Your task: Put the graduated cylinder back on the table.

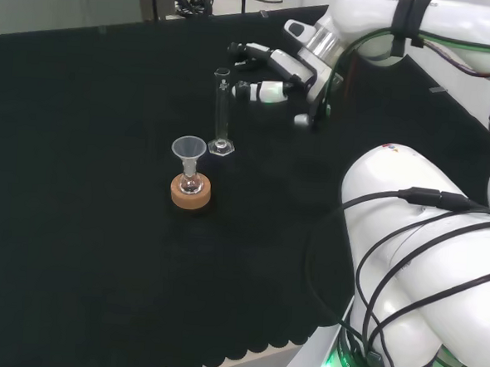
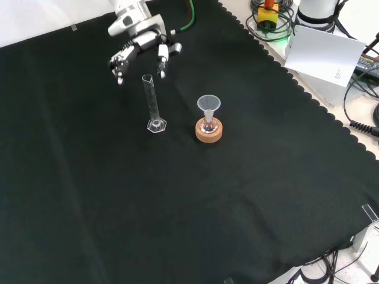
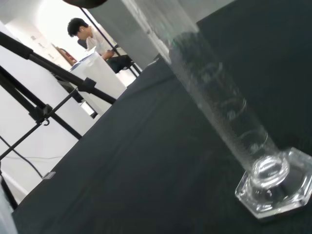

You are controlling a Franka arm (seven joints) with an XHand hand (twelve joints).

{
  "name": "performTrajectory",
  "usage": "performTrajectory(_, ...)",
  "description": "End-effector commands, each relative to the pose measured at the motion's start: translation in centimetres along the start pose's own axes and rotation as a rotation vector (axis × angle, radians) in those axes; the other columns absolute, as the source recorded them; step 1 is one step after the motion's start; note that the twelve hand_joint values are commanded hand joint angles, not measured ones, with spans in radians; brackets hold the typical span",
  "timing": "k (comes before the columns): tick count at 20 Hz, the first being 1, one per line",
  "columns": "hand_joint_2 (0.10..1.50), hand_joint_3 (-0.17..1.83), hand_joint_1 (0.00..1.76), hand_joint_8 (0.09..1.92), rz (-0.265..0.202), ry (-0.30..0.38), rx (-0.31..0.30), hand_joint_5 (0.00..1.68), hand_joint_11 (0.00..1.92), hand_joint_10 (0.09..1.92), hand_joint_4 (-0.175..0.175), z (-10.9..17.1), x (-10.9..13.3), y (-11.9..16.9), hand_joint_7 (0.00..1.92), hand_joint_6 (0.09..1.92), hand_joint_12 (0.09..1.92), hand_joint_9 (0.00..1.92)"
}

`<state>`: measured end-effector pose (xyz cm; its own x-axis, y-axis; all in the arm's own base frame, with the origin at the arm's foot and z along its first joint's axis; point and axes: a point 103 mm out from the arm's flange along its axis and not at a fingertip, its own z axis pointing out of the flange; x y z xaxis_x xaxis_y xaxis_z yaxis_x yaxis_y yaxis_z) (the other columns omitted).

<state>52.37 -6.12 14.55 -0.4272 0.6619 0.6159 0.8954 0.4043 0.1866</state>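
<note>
The wrist view shows the cylinder's hexagonal foot flat on the black cloth; the front view shows the robot hand just behind its top, fingers spread and apart, holding nothing. The cylinder stands upright on the desk. To its right in the front view, a funnel sits in a flask on a cork ring.

Not much in the way here: the graduated cylinder stands upright on its base, and just beside it to the right in the front view is a small flask with a funnel on a cork ring, with a narrow gap between them. The hand hangs just past the cylinder's top, fingers spread and apart from the glass. The rest of the table is bare black cloth, so there's loads of room on every other side.
</note>
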Motion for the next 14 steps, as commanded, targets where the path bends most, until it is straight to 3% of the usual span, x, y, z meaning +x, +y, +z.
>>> performTrajectory(1,0.90,-0.17,0.67,0.72,0.077,-0.178,-0.009,0.34,0.12,0.09,-0.067,-7.2,4.8,-3.8,0.12,0.14,1.50,0.65)
performTrajectory(7,0.93,-0.16,0.69,0.72,0.165,-0.299,0.005,0.34,0.13,0.09,-0.053,-10.9,10.3,-7.0,0.13,0.12,1.49,0.66)
performTrajectory(10,0.95,-0.15,0.70,0.71,0.196,-0.381,0.025,0.34,0.12,0.09,-0.047,-11.8,13.5,-8.7,0.12,0.11,1.49,0.64)
performTrajectory(14,0.96,-0.15,0.70,0.71,0.234,-0.425,0.045,0.33,0.11,0.09,-0.044,-12.4,16.7,-10.6,0.11,0.10,1.49,0.64)
